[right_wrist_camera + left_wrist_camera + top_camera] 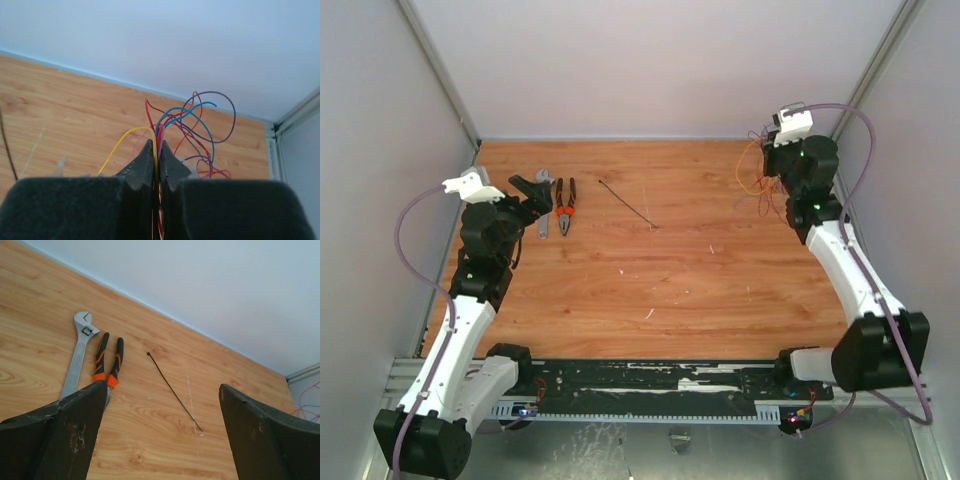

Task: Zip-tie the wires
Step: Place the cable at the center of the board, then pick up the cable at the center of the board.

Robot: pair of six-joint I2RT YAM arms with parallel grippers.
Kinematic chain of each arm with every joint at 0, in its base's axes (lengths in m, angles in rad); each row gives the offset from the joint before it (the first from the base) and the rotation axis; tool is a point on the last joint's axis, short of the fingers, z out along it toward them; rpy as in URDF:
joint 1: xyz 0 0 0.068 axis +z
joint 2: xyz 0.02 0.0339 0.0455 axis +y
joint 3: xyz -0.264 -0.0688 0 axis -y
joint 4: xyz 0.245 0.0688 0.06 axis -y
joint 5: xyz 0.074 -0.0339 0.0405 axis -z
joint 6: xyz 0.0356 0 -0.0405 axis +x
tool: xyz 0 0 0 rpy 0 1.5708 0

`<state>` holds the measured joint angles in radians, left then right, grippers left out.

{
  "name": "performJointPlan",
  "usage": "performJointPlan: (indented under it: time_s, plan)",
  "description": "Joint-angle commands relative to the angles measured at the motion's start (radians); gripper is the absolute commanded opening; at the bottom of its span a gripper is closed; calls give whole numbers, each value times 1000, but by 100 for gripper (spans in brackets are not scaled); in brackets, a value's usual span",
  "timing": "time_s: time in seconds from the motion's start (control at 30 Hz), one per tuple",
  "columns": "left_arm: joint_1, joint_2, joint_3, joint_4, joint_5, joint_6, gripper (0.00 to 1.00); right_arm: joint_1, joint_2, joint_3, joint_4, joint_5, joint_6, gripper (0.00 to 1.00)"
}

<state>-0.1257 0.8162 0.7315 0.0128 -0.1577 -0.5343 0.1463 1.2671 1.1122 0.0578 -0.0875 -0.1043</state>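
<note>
Near edge: two arm bases sit at the ends of a black, paint-scuffed mounting rail. A light wood-grain table runs back from it to white walls.

Left side, mid-depth: the left gripper hangs above the table. Its dark fingers are spread wide, with nothing between them. The wrist view looks through that gap onto the tools.

Just beyond the left gripper a grey metal adjustable wrench lies flat, jaw end toward the back wall. In the overhead view the gripper covers part of its handle. Close on its right lie pliers with black-and-orange handles, roughly parallel to it, handles pointing far. Cannot tell whether the two tools touch.

Right of the pliers and apart from them, a thin straight dark plastic zip tie lies flat on bare wood. It sits on a diagonal, small head at the far-left end and tail nearer and to the right. Neither gripper touches it.

Far right corner: the right gripper has its fingers pressed together, clamped on a loose tangle of thin wires. Yellow and red strands pass between the fingertips. Beyond the tips the strands fan out in red, maroon, purple, blue and yellow loops toward the back wall. Cannot tell whether the rest of the tangle rests on the table.
</note>
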Motion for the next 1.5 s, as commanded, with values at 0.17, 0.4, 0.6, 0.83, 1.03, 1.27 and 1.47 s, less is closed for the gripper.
performJointPlan:
  time_s: [0.17,0.4,0.6,0.83,1.03,1.27,1.47]
  plan:
    - [5,13,18,25,15,7,98,-71,202,118,-26,-97,40,15]
    - [4,44,16,40,48,8,98,-74,195,150,-105,-68,44,84]
    - [5,98,35,54,178,13,98,-172,177,102,-180,-153,111,83]
    - [3,164,52,87,319,-6,98,-176,136,-64,-234,-319,225,81]
    - [-22,224,49,123,353,-17,98,-21,98,-172,-226,-361,253,81]
    - [-55,244,53,130,354,-10,98,137,130,-242,-146,-296,314,80]
    - [-62,242,54,130,350,-1,98,207,251,-158,-169,-137,282,73]
